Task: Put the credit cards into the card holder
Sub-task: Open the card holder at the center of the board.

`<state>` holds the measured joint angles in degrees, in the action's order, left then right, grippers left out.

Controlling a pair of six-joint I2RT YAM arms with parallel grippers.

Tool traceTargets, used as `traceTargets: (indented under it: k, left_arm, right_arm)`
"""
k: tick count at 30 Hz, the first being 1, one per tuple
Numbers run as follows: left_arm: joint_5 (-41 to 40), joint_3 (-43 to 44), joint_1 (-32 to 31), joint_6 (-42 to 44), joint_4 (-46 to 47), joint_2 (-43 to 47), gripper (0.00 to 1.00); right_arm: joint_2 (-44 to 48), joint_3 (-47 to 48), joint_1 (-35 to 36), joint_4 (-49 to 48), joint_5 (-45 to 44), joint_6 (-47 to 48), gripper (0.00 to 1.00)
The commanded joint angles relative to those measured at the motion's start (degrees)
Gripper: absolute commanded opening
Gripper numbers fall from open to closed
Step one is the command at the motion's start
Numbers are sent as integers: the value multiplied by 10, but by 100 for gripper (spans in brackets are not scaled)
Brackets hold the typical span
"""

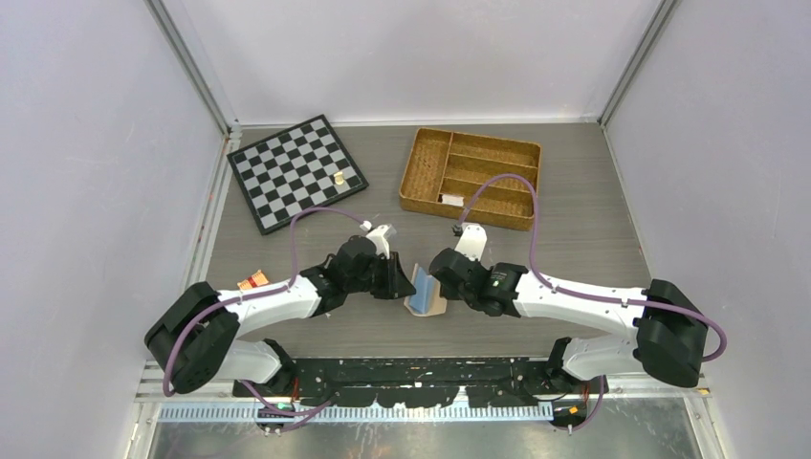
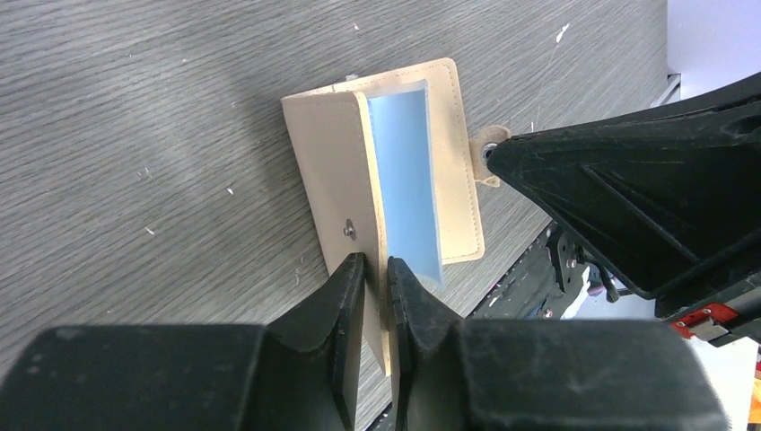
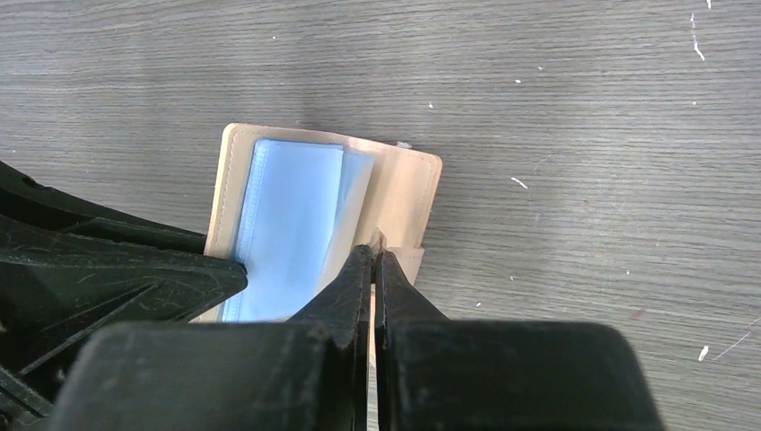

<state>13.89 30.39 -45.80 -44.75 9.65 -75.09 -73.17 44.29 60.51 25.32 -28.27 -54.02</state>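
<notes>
Near the table's (image 1: 574,249) front edge, the card holder (image 2: 328,162) stood open, its blue inside showing; the left gripper (image 2: 375,269) and right gripper (image 3: 374,256) each clamped one flap.

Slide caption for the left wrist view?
Left gripper pinches the open card holder; right gripper holds its tab.

I work in what looks like a robotics lab cell; blank white panel walls (image 1: 86,143) in aluminium framing (image 1: 191,67) box in a wood-grain table (image 1: 593,239); the left arm (image 1: 273,301) and right arm (image 1: 583,298) are bolted to a black mounting rail (image 1: 421,368), trailing purple cables (image 1: 497,182); a chessboard (image 1: 296,172) and a wicker divided tray (image 1: 473,137) sit together as mismatched props.
</notes>
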Motion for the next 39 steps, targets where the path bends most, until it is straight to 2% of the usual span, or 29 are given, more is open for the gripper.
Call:
traceTargets:
  k: [1,7,12,15,16,19,24,30,34,39]
  left_arm:
    - [10,-8,-3,-2,36,-3,15]
    - [24,-13,-3,-9,60,-4,0]
    - [24,-16,-3,-13,64,-3,0]
    - [-28,-5,-3,-5,-9,10,0]
    - [-39,-1,-3,1,-32,15,0]
    - [-60,7,-3,10,-70,30,0]
    - [-61,13,-3,12,-84,42,0]
    - [-61,13,-4,11,-92,48,0]
    - [-62,11,-3,9,-92,54,0]
    - [-60,11,-4,9,-94,57,0]
  right_arm:
    - [-8,-1,-2,-12,-21,-14,1]
    - [-35,-11,-4,-19,-22,-21,1]
    - [-62,-30,-9,-52,-4,-29,0]
    - [-55,-27,-11,-46,-3,-28,1]
    - [-47,-27,-12,-42,-4,-25,5]
    - [-14,-20,-11,-29,-6,-14,30]
    - [31,-7,-11,-26,19,-5,46]
    - [45,-3,-10,-50,68,-11,51]
    - [22,1,-7,-55,93,-17,56]
    - [-16,-11,-6,-56,111,-52,57]
